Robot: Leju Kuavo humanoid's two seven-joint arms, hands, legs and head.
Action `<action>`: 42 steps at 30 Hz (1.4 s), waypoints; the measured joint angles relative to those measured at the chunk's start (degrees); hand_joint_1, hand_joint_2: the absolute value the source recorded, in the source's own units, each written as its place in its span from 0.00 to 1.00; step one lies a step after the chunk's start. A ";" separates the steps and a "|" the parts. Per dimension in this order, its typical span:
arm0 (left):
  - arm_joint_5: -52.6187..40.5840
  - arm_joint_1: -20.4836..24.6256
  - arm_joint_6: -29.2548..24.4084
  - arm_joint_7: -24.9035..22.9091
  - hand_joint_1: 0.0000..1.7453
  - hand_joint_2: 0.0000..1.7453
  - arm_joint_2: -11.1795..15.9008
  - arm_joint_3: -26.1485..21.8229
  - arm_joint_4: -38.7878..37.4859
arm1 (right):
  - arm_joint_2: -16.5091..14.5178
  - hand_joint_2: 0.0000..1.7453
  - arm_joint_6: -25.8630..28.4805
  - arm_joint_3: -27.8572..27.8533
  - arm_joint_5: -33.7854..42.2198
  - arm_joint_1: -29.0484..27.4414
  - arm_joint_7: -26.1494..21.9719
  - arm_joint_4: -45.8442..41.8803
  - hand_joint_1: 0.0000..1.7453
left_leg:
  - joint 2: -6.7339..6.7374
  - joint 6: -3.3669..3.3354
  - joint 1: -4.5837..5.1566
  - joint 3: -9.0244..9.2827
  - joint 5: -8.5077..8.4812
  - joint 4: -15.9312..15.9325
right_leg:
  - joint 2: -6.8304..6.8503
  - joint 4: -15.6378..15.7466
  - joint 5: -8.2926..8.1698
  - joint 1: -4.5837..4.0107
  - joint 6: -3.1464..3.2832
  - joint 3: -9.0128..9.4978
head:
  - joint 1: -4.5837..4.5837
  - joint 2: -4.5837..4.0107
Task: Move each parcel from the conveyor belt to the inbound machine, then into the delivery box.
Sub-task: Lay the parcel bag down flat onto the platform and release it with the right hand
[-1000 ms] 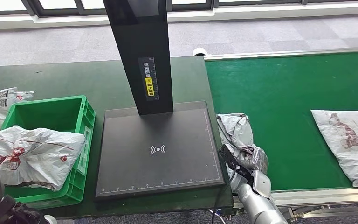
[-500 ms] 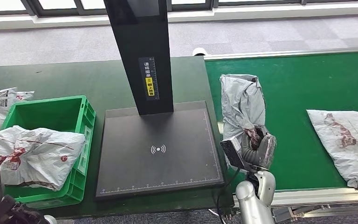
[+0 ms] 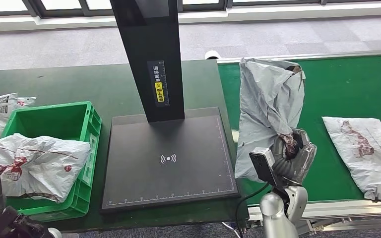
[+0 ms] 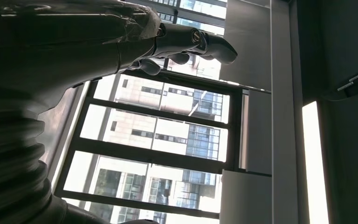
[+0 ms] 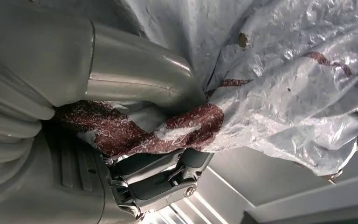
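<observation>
Right hand [image 3: 291, 154] gripping one grey parcel [image 3: 268, 109], left hand [image 4: 186, 39] empty, fingers apart, second parcel [image 3: 366, 154] on conveyor belt [image 3: 337, 89]

Greens, greys and black across the sorting station.
The conveyor belt [image 3: 327, 89] is bright green, the crate [image 3: 49, 121] green, the table [image 3: 79, 84] dark green; the scanner plate [image 3: 168, 158] is black; the held parcel [image 3: 270, 104] is silver-grey with dark red print, like the parcel [image 3: 364, 148] lying on the belt.

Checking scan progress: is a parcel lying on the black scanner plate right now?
No, the scanner plate is bare; the robot hand holds the grey parcel beside it.
</observation>
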State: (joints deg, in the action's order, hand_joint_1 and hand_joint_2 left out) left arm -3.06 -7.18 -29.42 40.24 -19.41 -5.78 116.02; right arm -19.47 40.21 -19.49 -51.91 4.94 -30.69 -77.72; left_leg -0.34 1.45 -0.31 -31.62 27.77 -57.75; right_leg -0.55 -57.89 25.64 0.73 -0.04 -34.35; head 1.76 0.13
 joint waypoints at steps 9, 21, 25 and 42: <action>0.00 1.28 0.00 0.00 0.00 1.00 0.40 1.09 -0.76 | 0.11 1.00 -8.39 12.00 -0.16 1.06 -1.26 4.25 1.00 | 0.08 0.00 -0.04 -0.14 -0.04 0.02 | -0.06 0.00 -0.02 -0.05 0.03 0.03 | 0.00 0.00; -0.11 2.34 0.00 0.00 0.00 1.00 0.89 2.39 -1.98 | 0.03 1.00 -12.20 22.61 -6.23 7.92 2.97 21.95 1.00 | -0.01 0.01 -0.07 -0.04 -0.10 0.01 | 0.02 -0.01 -0.05 -0.08 0.06 0.02 | 0.01 0.00; -0.14 2.49 0.05 -0.01 0.00 1.00 0.90 2.84 -2.49 | -0.05 1.00 -12.20 24.12 -7.20 8.91 3.86 25.77 1.00 | -0.01 0.01 -0.07 -0.04 -0.10 0.01 | 0.02 -0.01 -0.05 -0.08 0.06 0.02 | 0.01 0.00; -0.37 3.80 0.81 0.00 0.00 1.00 0.90 4.30 -5.10 | -0.03 1.00 -11.32 24.95 -9.44 8.27 8.43 28.88 0.00 | 0.02 0.01 -0.06 -0.03 -0.09 0.01 | 0.01 -0.01 -0.05 -0.08 0.06 -0.02 | 0.01 0.00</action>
State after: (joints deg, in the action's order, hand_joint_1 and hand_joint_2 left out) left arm -3.43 -3.38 -28.61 40.24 -18.51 -1.49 110.92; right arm -19.50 28.89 5.46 -61.35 13.22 -22.26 -48.84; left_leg -0.31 1.46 -0.37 -31.66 27.69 -57.75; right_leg -0.53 -57.90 25.59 0.66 0.02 -34.38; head 1.77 0.13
